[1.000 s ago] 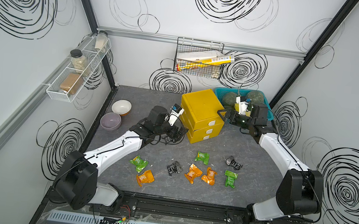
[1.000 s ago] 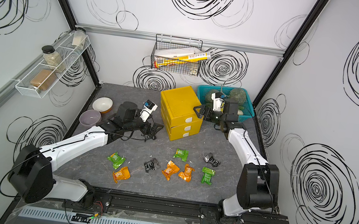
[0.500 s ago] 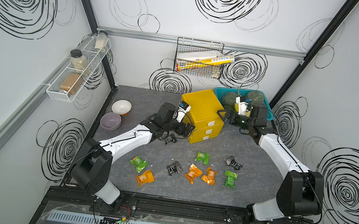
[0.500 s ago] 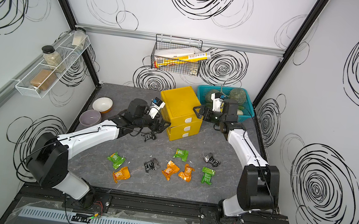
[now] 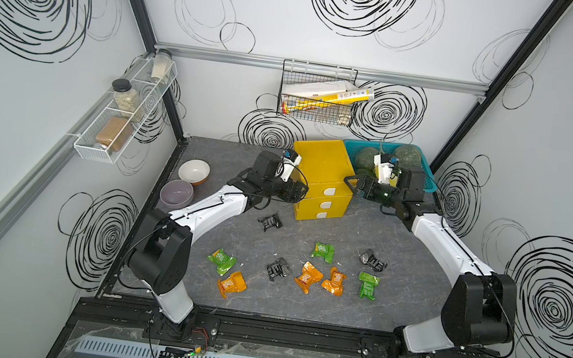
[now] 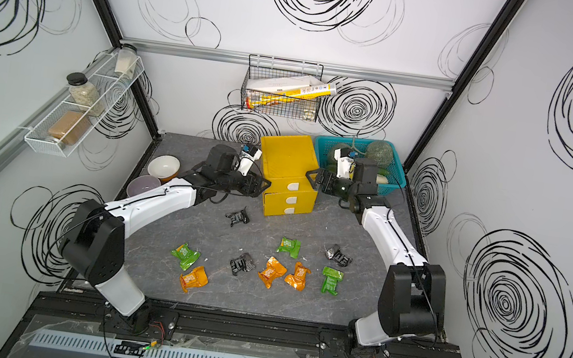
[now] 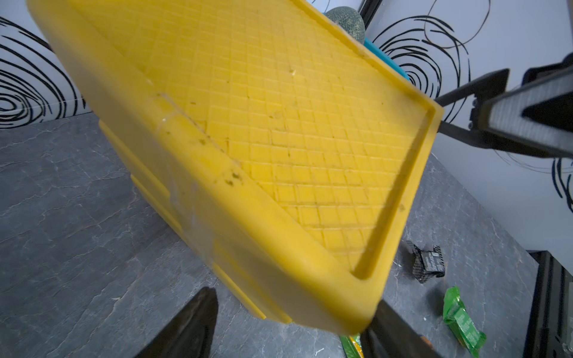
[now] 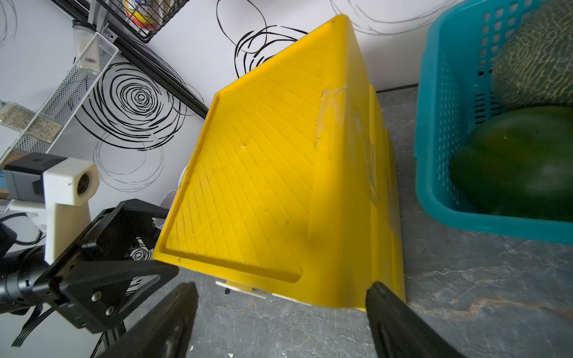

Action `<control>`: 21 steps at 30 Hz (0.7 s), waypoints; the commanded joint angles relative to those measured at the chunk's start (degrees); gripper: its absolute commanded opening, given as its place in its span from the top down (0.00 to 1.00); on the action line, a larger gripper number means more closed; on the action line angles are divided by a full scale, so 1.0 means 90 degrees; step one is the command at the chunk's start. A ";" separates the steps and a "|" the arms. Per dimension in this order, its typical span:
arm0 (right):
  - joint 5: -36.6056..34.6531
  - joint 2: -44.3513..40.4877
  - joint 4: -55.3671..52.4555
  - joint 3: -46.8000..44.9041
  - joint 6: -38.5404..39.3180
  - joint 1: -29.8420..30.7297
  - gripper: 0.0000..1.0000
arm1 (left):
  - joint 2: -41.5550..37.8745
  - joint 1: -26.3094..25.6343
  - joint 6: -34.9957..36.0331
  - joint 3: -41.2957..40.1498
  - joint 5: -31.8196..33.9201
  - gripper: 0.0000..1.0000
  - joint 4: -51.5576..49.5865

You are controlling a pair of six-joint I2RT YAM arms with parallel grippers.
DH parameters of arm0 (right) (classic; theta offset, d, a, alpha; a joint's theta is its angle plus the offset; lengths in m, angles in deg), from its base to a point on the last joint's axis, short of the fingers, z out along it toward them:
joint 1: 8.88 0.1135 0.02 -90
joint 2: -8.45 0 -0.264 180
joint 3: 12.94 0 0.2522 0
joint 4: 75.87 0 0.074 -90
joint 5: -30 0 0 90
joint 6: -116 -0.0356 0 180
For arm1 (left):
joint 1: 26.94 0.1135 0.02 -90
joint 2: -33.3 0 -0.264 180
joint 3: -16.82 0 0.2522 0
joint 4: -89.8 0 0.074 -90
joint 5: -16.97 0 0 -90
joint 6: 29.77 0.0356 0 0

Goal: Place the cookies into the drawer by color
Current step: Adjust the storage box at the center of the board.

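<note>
With the left pincer (image 5: pixel 299 192) and the right pincer (image 5: pixel 349 185) gaping at the front corners of the yellow drawer (image 5: pixel 321 162) at the back of the table (image 5: pixel 392 309), an uneven squeeze could skid or tip it, while the cookies (image 5: pixel 307 277) lie scattered in front.

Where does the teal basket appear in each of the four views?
Top view: teal basket at back right, beside the yellow drawer cabinet.
Top view: basket in the same spot.
Left wrist: thin teal strip behind the cabinet.
Right wrist: basket wall close beside the cabinet.
Shared landmark: the cabinet.
</note>
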 commanded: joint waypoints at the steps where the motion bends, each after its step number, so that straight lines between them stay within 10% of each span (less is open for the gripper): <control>1: 0.0061 -0.0006 0.0093 0.0048 -0.0009 0.0067 0.11 | 0.0109 0.0262 -0.0114 0.0256 0.0041 0.29 0.0150; 21: -0.0379 0.0049 -0.0068 0.0371 -0.0039 0.0297 0.13 | -0.0539 0.0519 -0.0325 -0.0280 -0.0488 0.27 0.0381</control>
